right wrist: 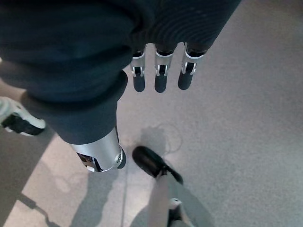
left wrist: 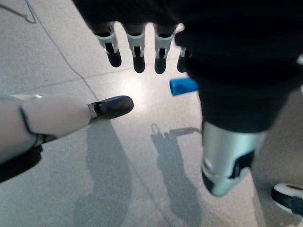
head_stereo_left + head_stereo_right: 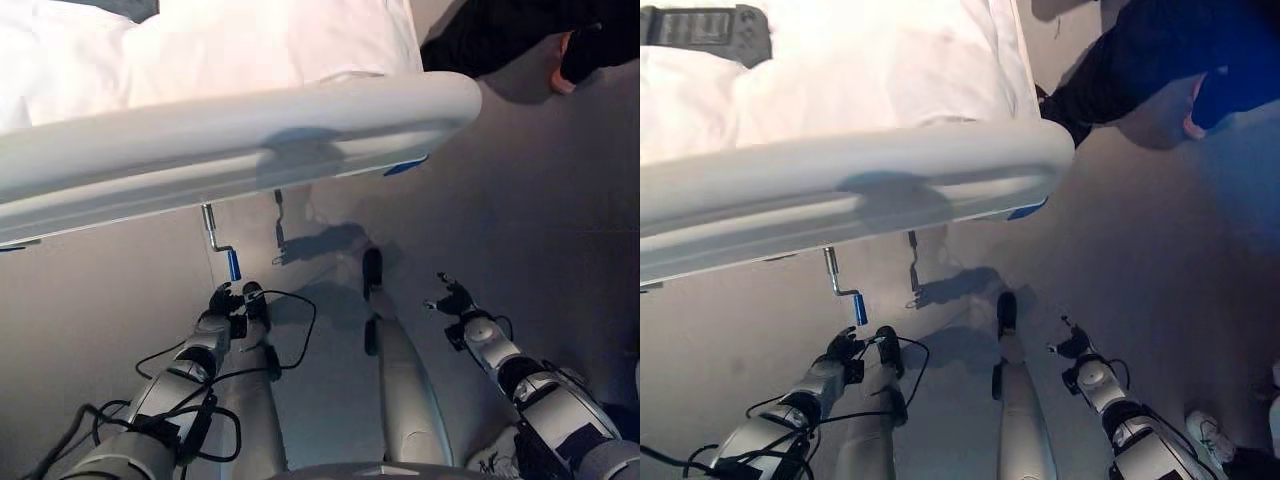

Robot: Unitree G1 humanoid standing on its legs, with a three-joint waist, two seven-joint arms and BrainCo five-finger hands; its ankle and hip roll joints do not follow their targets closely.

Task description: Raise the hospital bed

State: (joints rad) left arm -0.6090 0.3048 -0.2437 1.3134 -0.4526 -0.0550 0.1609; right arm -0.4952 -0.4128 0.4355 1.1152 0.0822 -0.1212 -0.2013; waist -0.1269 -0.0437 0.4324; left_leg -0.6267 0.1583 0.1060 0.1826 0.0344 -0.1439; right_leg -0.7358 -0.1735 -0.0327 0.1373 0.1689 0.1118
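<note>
Reaching left hand (image 3: 222, 301) just below blue crank handle (image 3: 233, 265) under hospital bed (image 3: 240, 150), fingers relaxed, empty. Right hand (image 3: 452, 297) well apart, fingers straight.

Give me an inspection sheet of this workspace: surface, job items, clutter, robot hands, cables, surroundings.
Surface: grey floor, bare where seen.
Job items: hospital bed with white sheet; grey footboard; crank handle with blue grip hanging below the footboard, its shadow on the floor beside it.
Clutter: dark controller lying on the sheet.
Robot hands: left robot hand open, just below the blue grip, not touching; right robot hand open, holding nothing.
Cables: black cables looping along the left robot arm.
Surroundings: a person in dark clothing beside the bed.
</note>
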